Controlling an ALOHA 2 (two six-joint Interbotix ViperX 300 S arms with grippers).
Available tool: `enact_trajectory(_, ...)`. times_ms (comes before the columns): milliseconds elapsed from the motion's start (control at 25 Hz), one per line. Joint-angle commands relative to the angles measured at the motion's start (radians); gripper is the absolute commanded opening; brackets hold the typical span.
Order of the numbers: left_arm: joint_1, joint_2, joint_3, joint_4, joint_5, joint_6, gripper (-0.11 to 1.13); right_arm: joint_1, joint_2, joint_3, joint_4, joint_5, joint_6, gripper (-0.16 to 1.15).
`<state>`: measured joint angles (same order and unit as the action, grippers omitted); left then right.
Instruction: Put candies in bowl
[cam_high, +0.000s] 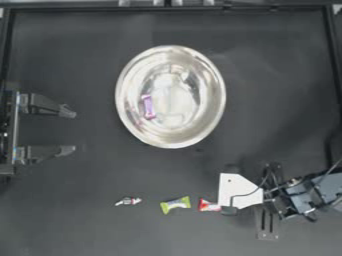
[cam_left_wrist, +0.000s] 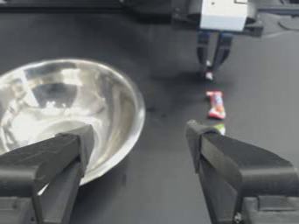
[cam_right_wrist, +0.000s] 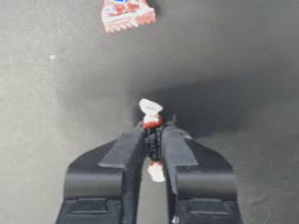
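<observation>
R gripper (cam_right_wrist: 153, 133) sits closest to its wrist cam, jaws pinched tight on a small candy (cam_right_wrist: 151, 114): white twist end and a red bit stick out past the tips, another white end shows behind them. From above, that gripper is at the near-right part of the table (cam_high: 67, 230), just beside the right end of a candy row. A red-and-white candy (cam_high: 208, 205) lies right by its white housing, then a lime green candy (cam_high: 175, 204) to the left, then a small white candy w/ red (cam_high: 127, 202) further left; all three lie flat on the table, apart from each other.

The bowl (cam_high: 200, 75) stands mid-table, well apart from the row, shiny inside. A purple candy (cam_high: 147, 106) rests inside it, left of centre.

L gripper (cam_high: 67, 130) is at the left edge, jaws spread wide, holding nothing, well apart from the bowl.

Table surface is dark, matte, w/ a few pale specks; a raised dark rim runs along the far and side edges. Nothing of the room past it can be made out.
</observation>
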<state>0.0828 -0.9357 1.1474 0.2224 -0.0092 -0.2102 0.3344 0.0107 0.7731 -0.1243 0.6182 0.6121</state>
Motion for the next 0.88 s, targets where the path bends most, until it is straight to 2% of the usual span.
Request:
enact_trajectory(40, 0.000, 0.003, -0.014, -0.002, -0.008, -0.002, 0.95, 0.000, -0.034, -0.018, -0.009, -0.006, -0.005, 0.48)
enact_trajectory(240, 0.000, 0.009, -0.014, -0.008, -0.008, -0.002, 0.95, -0.040, -0.141, -0.008, -0.095, -0.017, 0.018, 0.48)
enact_trajectory(360, 0.000, 0.018, -0.012, -0.008, -0.006, -0.002, 0.96, -0.091, -0.230, 0.005, -0.189, -0.054, 0.037, 0.48)
enact_trajectory(680, 0.000, 0.037, -0.012, -0.008, -0.006, 0.000, 0.95, -0.314, -0.380, 0.040, -0.387, -0.272, 0.032, 0.48)
enact_trajectory(880, 0.000, 0.055, -0.015, -0.008, -0.008, 0.002, 0.95, -0.439, -0.376, 0.020, -0.502, -0.364, 0.032, 0.48)
